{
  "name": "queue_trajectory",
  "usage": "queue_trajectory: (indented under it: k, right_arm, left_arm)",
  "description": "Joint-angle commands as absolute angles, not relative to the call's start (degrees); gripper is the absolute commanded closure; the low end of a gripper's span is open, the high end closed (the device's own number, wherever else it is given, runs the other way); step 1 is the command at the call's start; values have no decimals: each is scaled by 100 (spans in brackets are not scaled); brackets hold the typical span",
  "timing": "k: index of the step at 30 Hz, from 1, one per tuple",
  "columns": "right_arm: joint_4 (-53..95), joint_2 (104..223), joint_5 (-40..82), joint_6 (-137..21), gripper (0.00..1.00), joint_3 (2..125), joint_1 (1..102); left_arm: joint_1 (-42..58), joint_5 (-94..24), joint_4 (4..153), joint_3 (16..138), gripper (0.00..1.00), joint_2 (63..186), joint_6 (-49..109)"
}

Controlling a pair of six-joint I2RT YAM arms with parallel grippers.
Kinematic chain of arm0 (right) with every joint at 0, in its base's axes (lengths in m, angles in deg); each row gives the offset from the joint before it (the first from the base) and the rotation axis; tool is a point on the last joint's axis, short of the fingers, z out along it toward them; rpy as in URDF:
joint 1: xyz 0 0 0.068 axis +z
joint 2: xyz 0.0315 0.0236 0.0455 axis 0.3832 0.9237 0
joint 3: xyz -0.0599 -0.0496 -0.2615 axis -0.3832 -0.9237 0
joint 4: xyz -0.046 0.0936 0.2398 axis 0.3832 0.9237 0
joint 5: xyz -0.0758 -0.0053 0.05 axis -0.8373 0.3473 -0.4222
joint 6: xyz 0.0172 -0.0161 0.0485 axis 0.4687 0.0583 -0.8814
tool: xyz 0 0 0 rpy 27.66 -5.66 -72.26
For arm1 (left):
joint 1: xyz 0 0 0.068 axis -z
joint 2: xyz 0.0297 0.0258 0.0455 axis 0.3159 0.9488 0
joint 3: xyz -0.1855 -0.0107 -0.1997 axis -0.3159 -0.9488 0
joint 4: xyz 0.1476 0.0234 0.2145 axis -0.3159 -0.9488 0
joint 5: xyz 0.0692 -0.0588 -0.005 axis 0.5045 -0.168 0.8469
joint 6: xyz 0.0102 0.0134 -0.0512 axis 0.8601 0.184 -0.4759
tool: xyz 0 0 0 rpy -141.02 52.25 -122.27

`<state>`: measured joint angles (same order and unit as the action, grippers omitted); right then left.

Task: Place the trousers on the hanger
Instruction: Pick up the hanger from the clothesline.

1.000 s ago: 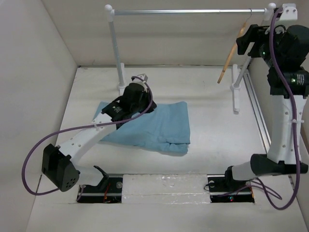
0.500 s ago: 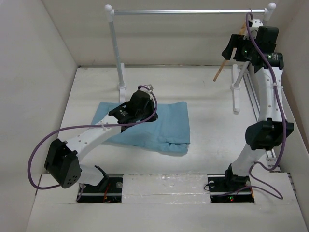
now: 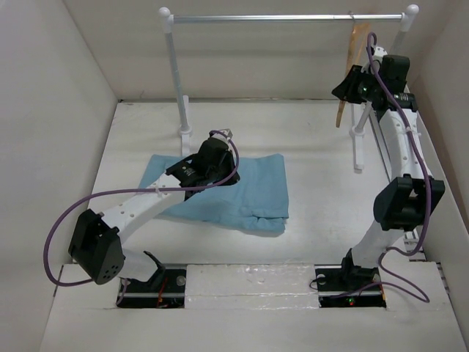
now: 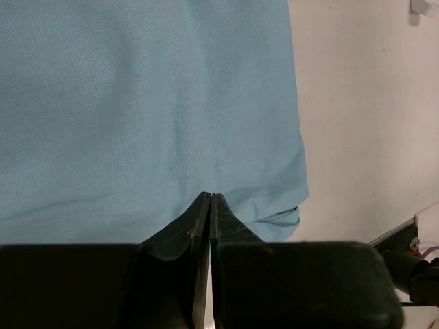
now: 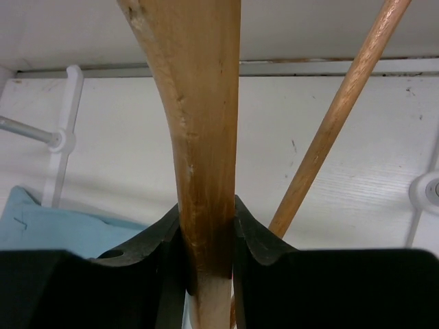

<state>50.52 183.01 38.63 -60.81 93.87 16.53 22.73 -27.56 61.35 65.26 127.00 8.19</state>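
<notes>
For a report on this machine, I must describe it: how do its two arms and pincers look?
The left arm and right arm have white links and bulky black joints. A purple cable loops along each. The left pincer and right pincer each have two black tapered fingers.

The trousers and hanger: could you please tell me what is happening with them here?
The right gripper is closed on the wooden hanger, which hangs from the clothes rail at far right. The left gripper, jaws shut, is down over the trousers, which lie folded on the table, not yet on the hanger.
</notes>
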Motion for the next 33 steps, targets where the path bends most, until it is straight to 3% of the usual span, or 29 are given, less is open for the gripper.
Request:
queue_trajectory:
  k: [1, 5, 11, 14, 25, 33]
  right_arm:
    - [4210, 17878, 4128, -6091, 89, 9455, 1647]
    - [4218, 17500, 3908, -6004, 100, 9499, 1594]
    - [4665, 16850, 3548, -5574, 100, 9395, 1655]
    - [4816, 16708, 3539, -5494, 100, 9184, 1655]
    - [4140, 15356, 3943, -5274, 100, 6663, 1655]
    - [3892, 14239, 3654, -5371, 100, 5185, 2305]
  left_arm:
    - [2263, -2712, 6159, 6539, 100, 12668, 725]
    - [2263, -2712, 6037, 6811, 100, 12659, 699]
    - [2263, -3018, 5887, 7978, 68, 12597, 760]
    - [2263, -3238, 5869, 8454, 65, 12658, 778]
    - [2772, -3916, 5957, 10642, 52, 13782, 725]
    - [3001, -3872, 6229, 11592, 46, 14574, 506]
